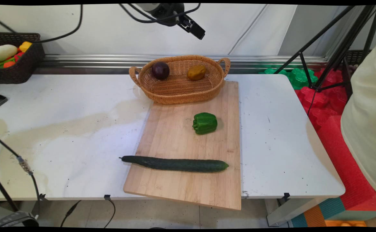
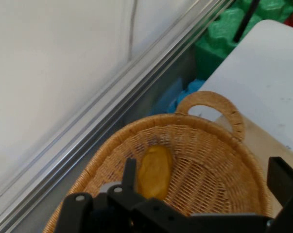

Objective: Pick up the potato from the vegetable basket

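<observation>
We take this for a robot test lab: a stained white table (image 1: 271, 135) against a plain wall, loose cables (image 1: 30, 174) hanging over its edge, black tripod legs (image 1: 332, 48) beside it, red and green foam mats (image 1: 323, 96) on the floor, toy vegetables in a dark basket (image 1: 20, 69).

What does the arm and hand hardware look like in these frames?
Only the hand shows in the main view at the top edge: black, angular, on a grey-white wrist, with black cables looping off it. The hand view shows black linkage with small silver screws and two black fingers.
</observation>
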Controlling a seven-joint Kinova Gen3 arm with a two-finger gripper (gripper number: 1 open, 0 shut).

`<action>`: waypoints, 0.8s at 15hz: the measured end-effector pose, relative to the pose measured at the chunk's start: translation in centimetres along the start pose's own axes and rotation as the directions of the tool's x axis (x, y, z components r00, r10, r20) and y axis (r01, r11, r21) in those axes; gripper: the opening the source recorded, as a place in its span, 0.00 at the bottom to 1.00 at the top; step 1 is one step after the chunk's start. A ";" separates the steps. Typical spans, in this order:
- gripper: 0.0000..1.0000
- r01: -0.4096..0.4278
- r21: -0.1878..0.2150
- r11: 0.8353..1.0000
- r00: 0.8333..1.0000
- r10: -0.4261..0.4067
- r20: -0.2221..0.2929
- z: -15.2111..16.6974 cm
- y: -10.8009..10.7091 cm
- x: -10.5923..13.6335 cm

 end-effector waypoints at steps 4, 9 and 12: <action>1.00 0.006 0.024 1.000 0.999 -0.007 0.037 3.0 -0.9 0.7; 1.00 0.004 0.037 0.999 0.995 -0.007 0.102 7.4 -1.8 0.7; 1.00 -0.020 0.029 0.999 0.988 0.016 0.156 11.1 -2.5 0.0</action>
